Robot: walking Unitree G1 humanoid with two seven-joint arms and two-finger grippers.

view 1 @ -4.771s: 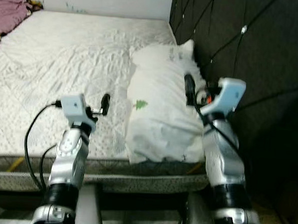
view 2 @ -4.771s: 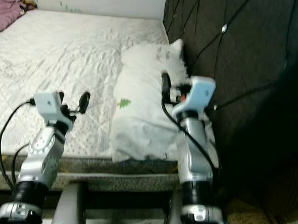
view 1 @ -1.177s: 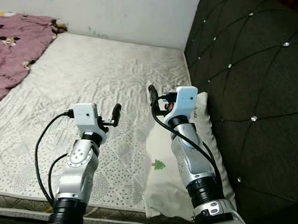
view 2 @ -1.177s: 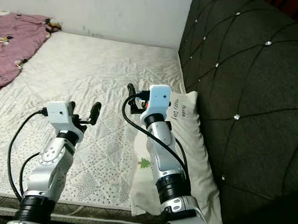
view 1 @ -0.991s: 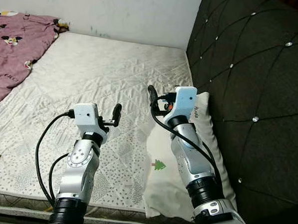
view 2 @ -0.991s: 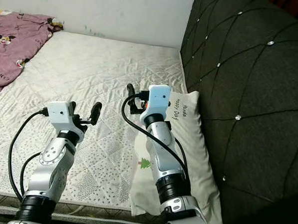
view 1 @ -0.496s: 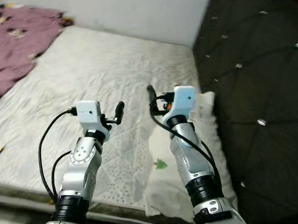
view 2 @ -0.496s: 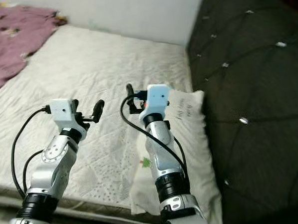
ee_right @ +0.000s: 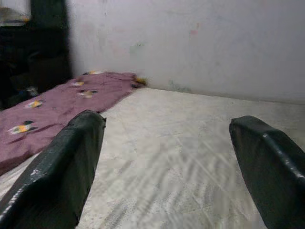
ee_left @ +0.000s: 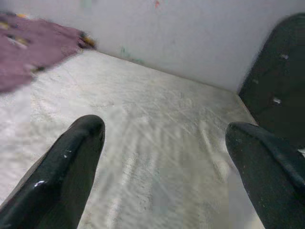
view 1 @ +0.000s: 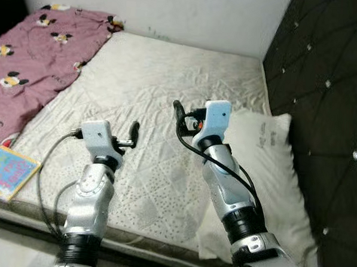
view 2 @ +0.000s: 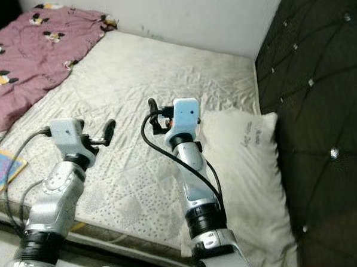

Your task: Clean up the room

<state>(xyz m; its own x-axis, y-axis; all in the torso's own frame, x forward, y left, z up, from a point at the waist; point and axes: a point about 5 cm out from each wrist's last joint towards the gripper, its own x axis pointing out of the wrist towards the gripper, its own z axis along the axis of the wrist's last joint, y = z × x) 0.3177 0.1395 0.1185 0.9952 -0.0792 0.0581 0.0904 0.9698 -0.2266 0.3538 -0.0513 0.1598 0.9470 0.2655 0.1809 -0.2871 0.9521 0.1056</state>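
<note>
Wrist views showing both sets of fingers spread wide and gripping nothing: left gripper (ee_left: 162,167) and right gripper (ee_right: 167,162) hanging above the mattress (view 1: 163,91), clear of its surface. Outward from the right gripper (view 1: 178,112): lying just beside that arm, pillow (view 1: 266,168), set along the headboard (view 1: 331,81) and apparently already in place. Outward from the left gripper (view 1: 130,134): sprawling over the far left of the bed, blanket (view 1: 32,60), crumpled; resting at the near left edge, book (view 1: 6,172). Swinging leftward over the last second, judging by the whole scene sliding right, so bringing more blanket and the book into sight. Likely meaning pillow work finished and attention turning to the left-side clutter; probably needing a step that way before reaching either thing.
</note>
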